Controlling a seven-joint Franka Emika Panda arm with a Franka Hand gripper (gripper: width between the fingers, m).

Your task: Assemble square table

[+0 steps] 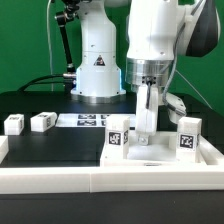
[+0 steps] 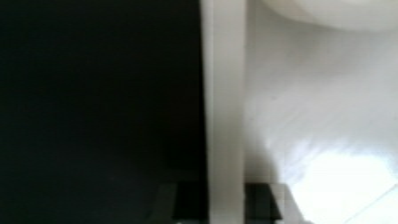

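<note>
Nearest in the exterior view lies the wall [image 1: 110,178], and just behind it the slab [image 1: 152,152] lies flat on the black table [image 1: 40,150]. Two tagged blocks [image 1: 117,137] [image 1: 187,135] stand at the slab's near corners; I cannot tell whether they are joined to it. The claw [image 1: 147,130] comes straight down onto the slab between them, but this view does not show how its jaws stand. The wrist view does: the dark fingers [image 2: 185,203] of the claw [image 2: 226,203] sit closed on either side of the slab's thin raised rim, with the slab [image 2: 311,130] on one side and the table [image 2: 89,100] on the other. Farther back, on the exterior view's left, two loose legs [image 1: 14,124] [image 1: 42,122] stand apart from the slab. The marker board [image 1: 88,121] lies beyond them, before the arm's base [image 1: 98,65]. None of these shows in the wrist view.
</note>
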